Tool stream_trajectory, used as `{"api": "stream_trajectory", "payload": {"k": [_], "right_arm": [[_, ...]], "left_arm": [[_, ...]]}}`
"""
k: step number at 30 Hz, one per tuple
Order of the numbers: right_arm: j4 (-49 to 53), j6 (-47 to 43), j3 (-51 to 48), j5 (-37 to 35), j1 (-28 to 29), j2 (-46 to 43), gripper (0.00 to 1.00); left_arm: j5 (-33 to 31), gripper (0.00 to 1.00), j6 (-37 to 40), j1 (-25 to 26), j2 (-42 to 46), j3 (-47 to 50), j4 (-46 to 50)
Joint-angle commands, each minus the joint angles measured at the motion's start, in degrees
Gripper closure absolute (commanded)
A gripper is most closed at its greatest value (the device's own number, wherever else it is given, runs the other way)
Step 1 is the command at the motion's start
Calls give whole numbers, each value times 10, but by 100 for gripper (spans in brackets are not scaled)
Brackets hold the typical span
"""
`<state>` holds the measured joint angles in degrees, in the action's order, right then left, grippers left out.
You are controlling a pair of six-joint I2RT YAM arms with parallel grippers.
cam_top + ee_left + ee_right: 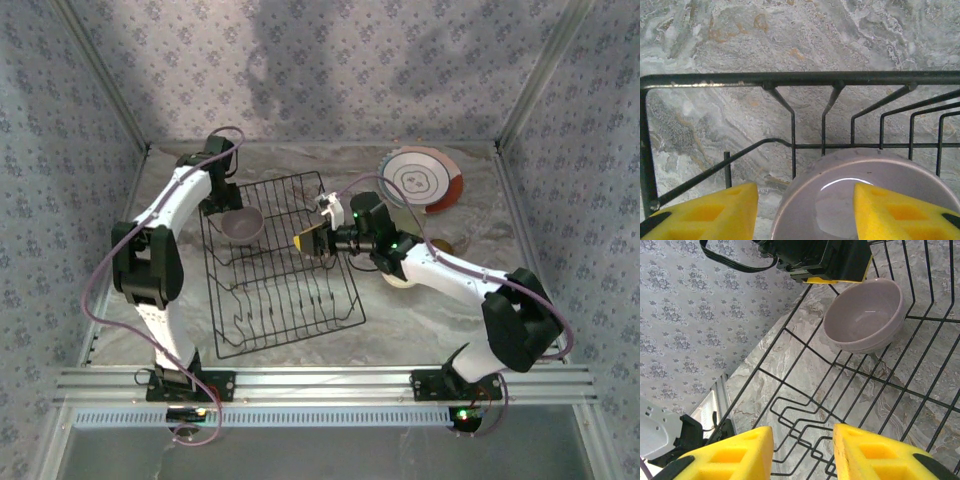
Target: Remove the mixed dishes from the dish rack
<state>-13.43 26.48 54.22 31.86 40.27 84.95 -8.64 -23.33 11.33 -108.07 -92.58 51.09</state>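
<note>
Over the far left corner of the rack (pixel 290 338), the left gripper's (pixel 805 192) blocky yellow pads (pixel 715 212) stand half apart astride the rim of a lavender bowl (pixel 840 200). One pad is inside and one outside, clamped on nothing yet. The right gripper (pixel 802 440) hangs above the rack's right side, fingers parted and empty. Smooth, glossy and round, the bowl offers only a thin curved lip. A pinch there could slip, or tip the bowl against the thin black wire prongs (pixel 792 135) just beside it and snag it on the lift. Beyond the rack, a stack of plates (pixel 425 180) lies on the marbled table (pixel 420 330), with what looks like an amber cup (pixel 440 246) near it.
</note>
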Motion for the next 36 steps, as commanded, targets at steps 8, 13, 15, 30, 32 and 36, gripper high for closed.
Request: {"api": "stream_trajectory", "payload": {"k": [8,13,15,30,32,36], "right_arm": [[-5,1,-10,3,1,-7,62],[-7,7,-11,6,1,-5,62],[-8,7,-11,7,1,-4,62],[85,-1,16,-65,1,-10,61],[119,-4,28,-89,1,-10,61],[161,-8,47,-120,2,-9,56]], "left_arm": [[5,54,2,-8,-6,18,11],[10,56,-11,-7,18,64,-11],[12,57,-13,-7,25,77,-14],[48,94,-31,1,67,109,-34],[51,100,-30,7,71,107,-34],[51,100,-32,10,75,108,-34]]}}
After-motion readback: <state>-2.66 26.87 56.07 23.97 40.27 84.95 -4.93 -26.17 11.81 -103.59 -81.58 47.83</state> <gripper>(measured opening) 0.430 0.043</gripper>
